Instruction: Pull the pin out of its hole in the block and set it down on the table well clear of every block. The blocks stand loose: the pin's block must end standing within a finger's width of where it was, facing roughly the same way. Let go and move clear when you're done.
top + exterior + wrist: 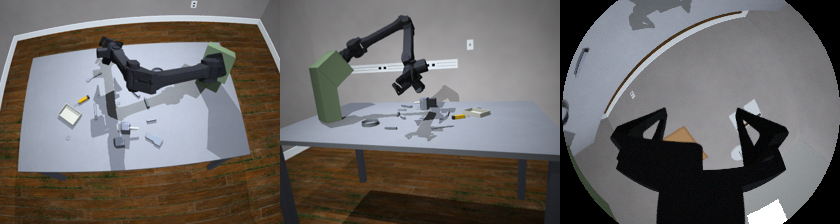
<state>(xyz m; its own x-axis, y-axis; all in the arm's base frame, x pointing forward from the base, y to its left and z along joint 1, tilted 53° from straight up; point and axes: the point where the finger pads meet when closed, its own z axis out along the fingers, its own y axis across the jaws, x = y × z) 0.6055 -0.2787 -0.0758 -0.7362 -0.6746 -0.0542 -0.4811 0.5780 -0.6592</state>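
Currently the black parallel gripper [399, 87] is hanging fully open and empty, high above the grey table [203, 132]. The short white pin [134, 128] is sticking sideways from its small grey block [125, 127]; an off-axis pull risks dragging that loose block.

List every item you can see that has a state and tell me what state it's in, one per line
gripper: open wide, empty, high above the table.
pin: seated in its block, sticking out sideways.
pin's block: standing on the table, untouched.
second block: standing just beside it, no pin.
tray: upright, nothing visible inside.
yellow screwdriver: lying flat near the tray.
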